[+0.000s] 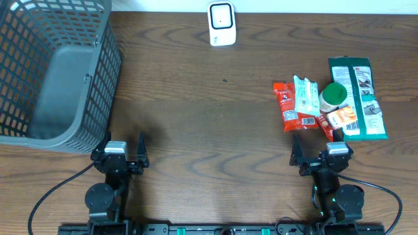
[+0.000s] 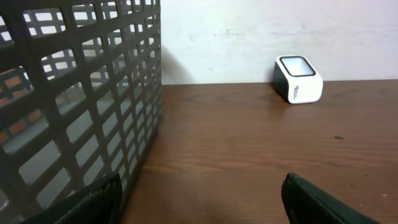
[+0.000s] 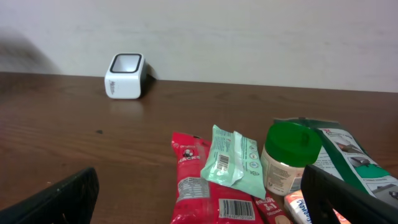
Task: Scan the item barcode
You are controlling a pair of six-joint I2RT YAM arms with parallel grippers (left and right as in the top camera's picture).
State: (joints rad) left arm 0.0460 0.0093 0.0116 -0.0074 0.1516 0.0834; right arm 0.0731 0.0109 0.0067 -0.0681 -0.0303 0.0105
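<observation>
Overhead view gives me a dark wooden table (image 1: 215, 117). The wrist views show a plain off-white wall (image 3: 249, 37) behind its far edge. A grey mesh basket (image 1: 111, 72) stands at the far left corner. The white scanner (image 1: 221, 23) sits at the far edge, about the middle, with its window facing the arms.

The items lie in a group on the right side, well apart from the scanner: a red packet (image 1: 285, 104), a wipes pack (image 1: 304, 96) partly over it, a jar (image 1: 334, 95) with a green lid, and a flat green package (image 1: 359, 91). On the red packet a barcode faces up in the right wrist view.

My left end effector (image 1: 121, 150) is just beside the basket's near corner, jaws spread wide, holding nothing. My right end effector (image 1: 319, 151) is on the near side of the group, jaws spread fully, also holding nothing.
</observation>
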